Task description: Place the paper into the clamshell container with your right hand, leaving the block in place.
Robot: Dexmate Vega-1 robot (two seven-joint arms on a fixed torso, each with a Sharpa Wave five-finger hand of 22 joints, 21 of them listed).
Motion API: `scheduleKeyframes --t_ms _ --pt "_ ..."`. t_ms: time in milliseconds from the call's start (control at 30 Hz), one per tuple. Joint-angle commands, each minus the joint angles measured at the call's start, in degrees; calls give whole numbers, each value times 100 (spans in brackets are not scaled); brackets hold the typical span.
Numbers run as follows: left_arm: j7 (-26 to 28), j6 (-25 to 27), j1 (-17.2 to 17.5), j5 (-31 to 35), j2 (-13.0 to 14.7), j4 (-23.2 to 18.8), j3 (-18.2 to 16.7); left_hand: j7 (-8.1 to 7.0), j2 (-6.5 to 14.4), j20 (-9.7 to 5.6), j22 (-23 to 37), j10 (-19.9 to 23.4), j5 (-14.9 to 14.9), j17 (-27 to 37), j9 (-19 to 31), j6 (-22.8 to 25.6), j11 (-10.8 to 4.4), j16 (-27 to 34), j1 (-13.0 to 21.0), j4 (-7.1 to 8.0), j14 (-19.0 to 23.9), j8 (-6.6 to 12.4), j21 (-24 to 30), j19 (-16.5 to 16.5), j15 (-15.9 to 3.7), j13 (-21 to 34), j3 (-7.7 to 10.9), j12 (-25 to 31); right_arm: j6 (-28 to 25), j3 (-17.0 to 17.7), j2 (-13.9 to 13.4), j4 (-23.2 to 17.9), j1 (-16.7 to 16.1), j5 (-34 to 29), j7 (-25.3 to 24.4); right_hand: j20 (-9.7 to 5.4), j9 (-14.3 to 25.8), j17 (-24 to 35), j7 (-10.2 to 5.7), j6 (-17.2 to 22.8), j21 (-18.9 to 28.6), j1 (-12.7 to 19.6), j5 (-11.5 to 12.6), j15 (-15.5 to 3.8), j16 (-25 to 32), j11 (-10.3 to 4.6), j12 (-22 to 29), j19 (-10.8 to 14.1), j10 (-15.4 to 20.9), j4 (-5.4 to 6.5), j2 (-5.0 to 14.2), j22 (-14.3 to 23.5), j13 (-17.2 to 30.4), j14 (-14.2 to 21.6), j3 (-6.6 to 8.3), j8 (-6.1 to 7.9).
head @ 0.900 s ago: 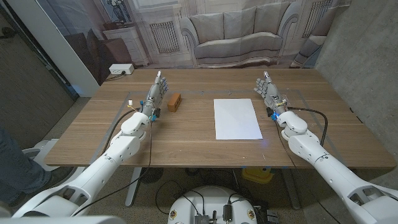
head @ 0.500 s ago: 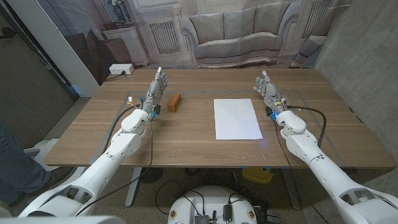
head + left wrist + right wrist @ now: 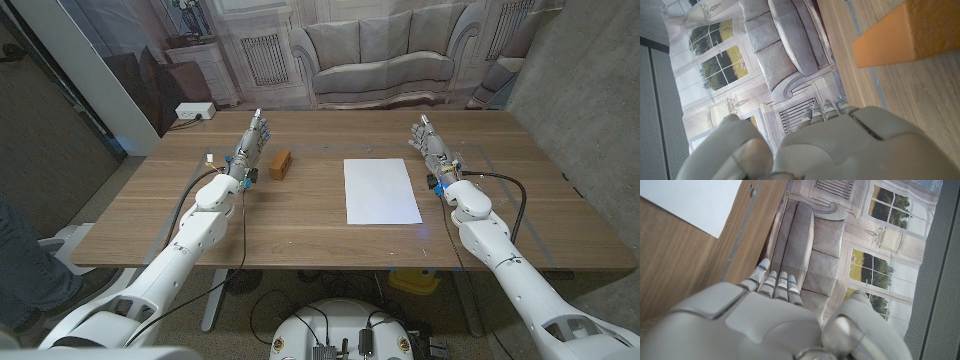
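Observation:
A white sheet of paper (image 3: 380, 190) lies flat on the wooden table (image 3: 300, 225), right of the middle; a corner of the paper (image 3: 685, 200) appears in the right wrist view. A small orange-brown block (image 3: 282, 163) stands left of the paper, and the block (image 3: 910, 32) looks large in the left wrist view. My left hand (image 3: 252, 146) is held level just left of the block, fingers straight, holding nothing. My right hand (image 3: 432, 148) is held level to the right of the paper's far corner, fingers extended and holding nothing. I see no clamshell container.
A backdrop printed with a sofa and windows (image 3: 380, 45) hangs behind the table's far edge. A grey wall (image 3: 590, 90) closes the right side. A white box (image 3: 194, 111) sits on the table's far left corner. A person's leg (image 3: 25, 265) is at the left edge.

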Motion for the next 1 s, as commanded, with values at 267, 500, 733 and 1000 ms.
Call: scheduleKeyframes --t_ms 267,500,733,1000 --pt "-241 -60 -24 234 -216 105 -251 15 20 -249 29 19 49 21 17 17 -7 25 45 -26 13 9 24 16 10 7 7 14 119 63 56 -413 -247 -419 -53 -255 16 23 -9 85 -17 33 6 -70 55 -1 45 134 105 -32 32 31 15 134 32 36" --pt "-232 -270 11 270 -245 86 -294 -3 30 -245 29 41 57 22 17 52 -40 30 57 -34 49 16 24 31 -1 6 -1 18 269 34 59 -452 -325 -456 -27 -260 17 24 -11 101 -30 43 6 -72 60 4 50 162 127 -38 39 32 15 162 31 38" --pt "-249 -62 15 294 -136 -32 -277 6 36 -241 28 43 62 23 17 59 -26 26 65 -39 55 14 21 36 -2 6 -7 14 351 -12 41 -489 -364 -560 -59 -257 17 25 -26 118 -46 53 5 -68 54 -6 51 175 141 -45 46 34 16 163 31 41" --pt "-249 25 22 297 -75 -112 -296 -2 44 -238 28 29 67 24 17 60 -29 18 72 -43 49 9 15 33 -8 6 -14 5 317 -77 -61 -695 -476 -782 -184 -261 18 26 -31 129 -69 64 3 -80 54 -19 54 198 162 -53 52 35 16 182 28 40"
